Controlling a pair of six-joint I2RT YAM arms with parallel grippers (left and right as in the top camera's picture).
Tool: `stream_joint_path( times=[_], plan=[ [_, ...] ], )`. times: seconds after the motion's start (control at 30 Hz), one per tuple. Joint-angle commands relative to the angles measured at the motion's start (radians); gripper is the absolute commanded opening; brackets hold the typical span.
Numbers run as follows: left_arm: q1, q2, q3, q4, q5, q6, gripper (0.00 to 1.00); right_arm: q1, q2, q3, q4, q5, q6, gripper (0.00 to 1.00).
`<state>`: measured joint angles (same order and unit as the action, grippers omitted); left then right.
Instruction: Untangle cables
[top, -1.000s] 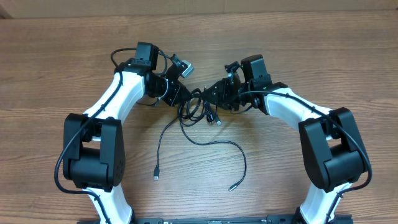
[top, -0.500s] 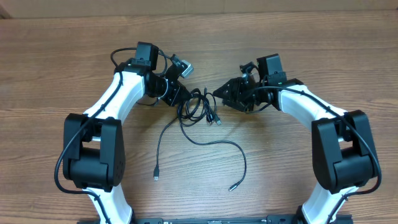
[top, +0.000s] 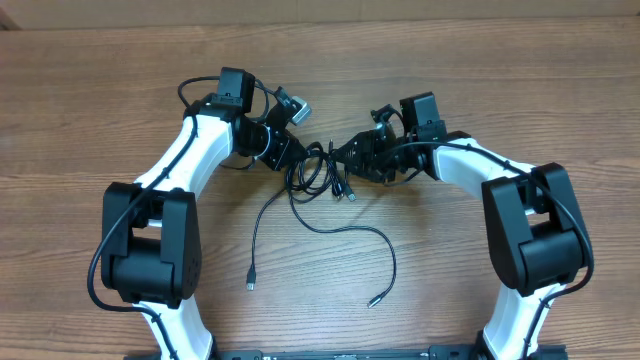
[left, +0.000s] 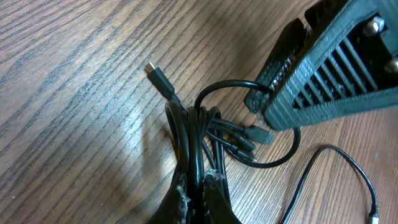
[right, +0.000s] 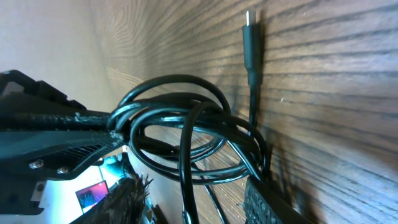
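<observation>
Wood-grain table, brown, smooth, with a dull sheen and fine open grain up close. Black cables in smooth rubbery jackets, slightly glossy; plug tipped in bright metal. White arms of smooth glossy plastic, joints matt black. Rough, ribbed matt black plastic on the right gripper; frayed, fuzzy-edged black fingers on the left gripper.

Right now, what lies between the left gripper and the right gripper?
The cable tangle, seen in the overhead view: the left gripper is shut on one side, and loops reach the right gripper, whose jaws stand open.
</observation>
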<state>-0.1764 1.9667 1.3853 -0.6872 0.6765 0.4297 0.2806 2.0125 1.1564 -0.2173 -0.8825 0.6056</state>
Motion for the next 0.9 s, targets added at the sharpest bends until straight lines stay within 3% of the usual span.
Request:
stream_joint_path(
  times=[0.0, 0.17, 0.4, 0.53, 0.57, 0.67, 0.77, 0.87],
  plan=[
    [-0.002, 0.008, -0.008, 0.005, -0.003, 0.019, 0.04, 0.019, 0.008, 0.010, 0.009, 0.016, -0.004, 0.50],
    [-0.002, 0.008, -0.008, 0.005, -0.003, 0.019, 0.05, 0.039, 0.039, 0.010, 0.073, -0.031, 0.022, 0.48],
    [-0.002, 0.008, -0.008, 0.005, -0.003, 0.019, 0.05, 0.051, 0.064, 0.010, 0.173, -0.155, -0.009, 0.28],
    [-0.002, 0.008, -0.008, 0.004, -0.003, 0.019, 0.05, 0.051, 0.064, 0.010, 0.146, -0.081, -0.006, 0.36],
    [-0.002, 0.008, -0.008, 0.005, -0.003, 0.019, 0.05, 0.051, 0.064, 0.010, 0.136, -0.067, 0.005, 0.32],
    [-0.002, 0.008, -0.008, 0.005, -0.003, 0.019, 0.05, 0.050, 0.064, 0.010, 0.145, -0.059, 0.032, 0.05],
    [-0.002, 0.008, -0.008, 0.005, -0.003, 0.019, 0.10, 0.050, 0.064, 0.010, 0.229, -0.155, -0.019, 0.04],
    [-0.002, 0.008, -0.008, 0.005, -0.003, 0.019, 0.08, 0.049, 0.063, 0.010, 0.399, -0.294, -0.011, 0.04]
  ],
)
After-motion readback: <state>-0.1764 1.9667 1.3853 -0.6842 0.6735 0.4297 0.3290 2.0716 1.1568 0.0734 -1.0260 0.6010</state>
